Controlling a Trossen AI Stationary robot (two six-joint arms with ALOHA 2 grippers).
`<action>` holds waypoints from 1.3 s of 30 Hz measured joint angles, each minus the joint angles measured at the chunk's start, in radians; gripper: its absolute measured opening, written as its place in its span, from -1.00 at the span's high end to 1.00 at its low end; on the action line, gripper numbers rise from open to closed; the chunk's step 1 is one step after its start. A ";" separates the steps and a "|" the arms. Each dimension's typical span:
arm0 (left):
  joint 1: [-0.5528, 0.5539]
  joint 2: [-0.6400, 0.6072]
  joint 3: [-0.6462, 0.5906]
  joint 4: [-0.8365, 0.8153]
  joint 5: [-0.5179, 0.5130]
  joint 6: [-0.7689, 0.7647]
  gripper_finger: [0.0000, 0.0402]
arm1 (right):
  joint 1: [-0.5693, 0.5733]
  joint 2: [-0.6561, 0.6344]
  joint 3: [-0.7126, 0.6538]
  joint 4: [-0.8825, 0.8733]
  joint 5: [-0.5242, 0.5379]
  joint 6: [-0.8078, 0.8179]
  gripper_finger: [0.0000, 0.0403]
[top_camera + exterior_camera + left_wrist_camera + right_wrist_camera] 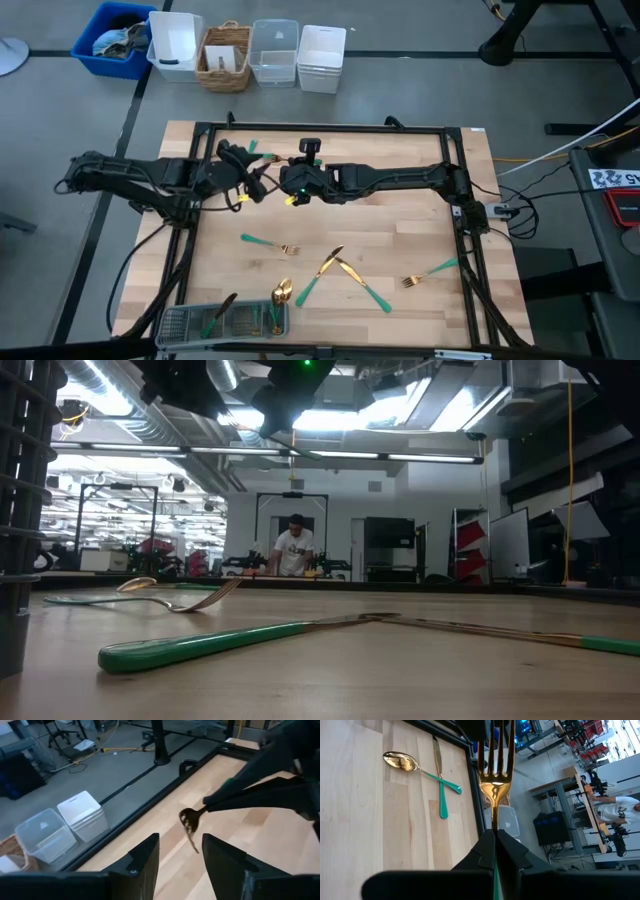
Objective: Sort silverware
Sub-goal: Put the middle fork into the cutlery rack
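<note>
My right gripper is shut on a fork with a gold head and a teal handle, held above the table's far middle. My left gripper is open and faces that fork's head, which lies just beyond its fingertips. A spoon and a knife lie crossed on the wood near the far edge. More silverware lies flat toward the near side: a fork, a crossed pair and another fork. My right gripper pinches the fork between its two fingers at the slim neck just behind the gold head. The fingers lie along the fork, so the tines stick out ahead of them. The fork is lifted clear of the table.
The grey mesh tray stands at the near edge with a few pieces in it. Beyond the far edge sit a blue bin, a wicker basket and white and clear tubs. A black frame borders the table. A person stands far behind.
</note>
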 joint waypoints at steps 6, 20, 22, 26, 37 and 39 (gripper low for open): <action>0.032 0.001 0.000 0.000 0.006 0.009 0.30 | 0.000 0.000 0.000 0.000 0.000 0.000 0.96; 0.089 0.021 0.000 0.079 0.103 0.097 0.30 | 0.000 0.000 0.000 0.000 -0.001 0.000 0.96; 0.096 0.031 0.000 0.076 0.114 0.089 0.33 | 0.000 0.000 0.000 0.000 -0.001 0.000 0.96; 0.104 0.049 0.000 0.075 0.126 0.103 0.47 | 0.000 0.000 0.000 0.000 -0.001 0.000 0.96; 0.104 0.058 0.000 0.077 0.127 0.144 0.97 | 0.000 0.001 0.000 -0.001 -0.001 -0.001 0.97; 0.104 0.058 0.000 0.077 0.126 0.147 0.97 | 0.000 0.001 0.000 -0.001 -0.001 -0.001 0.97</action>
